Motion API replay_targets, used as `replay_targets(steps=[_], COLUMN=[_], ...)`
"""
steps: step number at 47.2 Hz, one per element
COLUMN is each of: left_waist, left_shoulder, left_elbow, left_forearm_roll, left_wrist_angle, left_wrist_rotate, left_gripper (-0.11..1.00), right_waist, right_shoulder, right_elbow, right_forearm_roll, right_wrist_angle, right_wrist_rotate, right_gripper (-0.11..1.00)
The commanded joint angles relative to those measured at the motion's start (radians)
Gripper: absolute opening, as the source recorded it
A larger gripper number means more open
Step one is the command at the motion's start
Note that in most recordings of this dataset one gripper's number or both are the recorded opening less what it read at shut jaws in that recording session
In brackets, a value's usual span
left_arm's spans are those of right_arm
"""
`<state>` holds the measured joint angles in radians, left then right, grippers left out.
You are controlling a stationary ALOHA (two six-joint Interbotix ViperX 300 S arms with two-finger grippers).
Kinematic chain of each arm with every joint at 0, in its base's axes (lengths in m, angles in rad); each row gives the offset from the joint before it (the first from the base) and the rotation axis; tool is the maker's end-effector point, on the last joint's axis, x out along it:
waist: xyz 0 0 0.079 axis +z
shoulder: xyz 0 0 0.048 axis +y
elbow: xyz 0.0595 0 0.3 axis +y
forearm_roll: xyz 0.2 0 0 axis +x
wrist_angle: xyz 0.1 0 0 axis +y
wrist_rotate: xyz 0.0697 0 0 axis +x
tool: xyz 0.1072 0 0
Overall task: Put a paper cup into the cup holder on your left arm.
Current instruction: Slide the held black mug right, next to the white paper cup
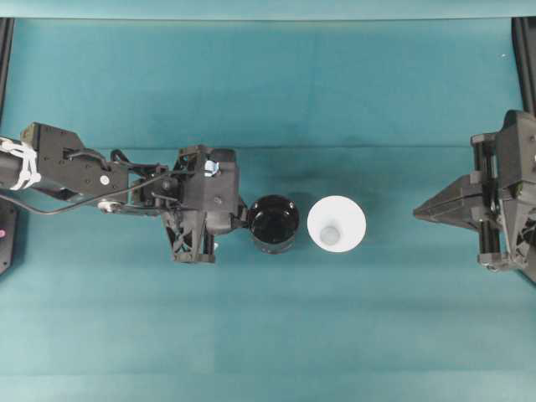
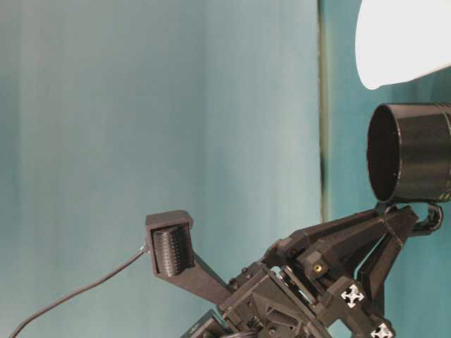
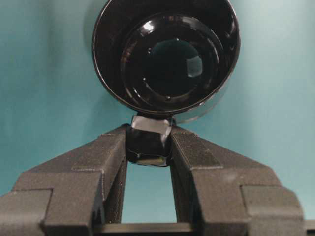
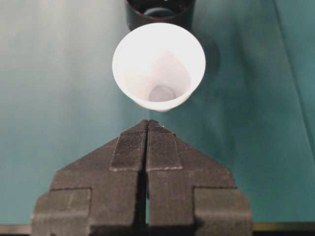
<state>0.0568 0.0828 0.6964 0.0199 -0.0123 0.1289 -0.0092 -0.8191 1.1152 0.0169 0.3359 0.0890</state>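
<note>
Early step, nothing grasped by the right gripper (image 4: 146, 129): clenched empty, well back from the paper cup (image 1: 336, 223). Left gripper (image 3: 147, 147) pinching the knob of the cup holder (image 1: 274, 223), mouth up. Cup upright on the table just ahead of the holder, rim up, axis vertical. Next, probably: open, advance, grip the rim.

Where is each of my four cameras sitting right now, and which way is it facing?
Overhead: looks straight down at the cup holder, paper cup, both arms.
Table-level: low, along the table; left end effector below the holder handle.
Left wrist: behind the fingers, into the holder.
Right wrist: behind the shut right end effector, facing the cup.
Shared: holder in all four views.
</note>
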Motion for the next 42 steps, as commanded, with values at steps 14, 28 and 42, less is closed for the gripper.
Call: replay_targets(steps=[14,28,42], left_waist=[0.002,0.002,-0.003], left_shoulder=[0.012,0.026,0.026], left_elbow=[-0.023,-0.048,-0.048], left_forearm_roll=[0.002,0.002,0.002], left_wrist_angle=[-0.003,0.063,0.054], left_wrist_rotate=[-0.005,-0.005,0.006], left_gripper=[0.3,0.3,0.3], right_waist=[0.0,-0.002,0.0], right_shoulder=[0.003,0.005,0.005], right_elbow=[-0.026,-0.034,-0.034], right_forearm_roll=[0.002,0.002,0.002], right_wrist_angle=[-0.009,-0.011,-0.008], right_wrist_rotate=[0.008,0.008,0.008], right_gripper=[-0.02,-0.02,-0.02])
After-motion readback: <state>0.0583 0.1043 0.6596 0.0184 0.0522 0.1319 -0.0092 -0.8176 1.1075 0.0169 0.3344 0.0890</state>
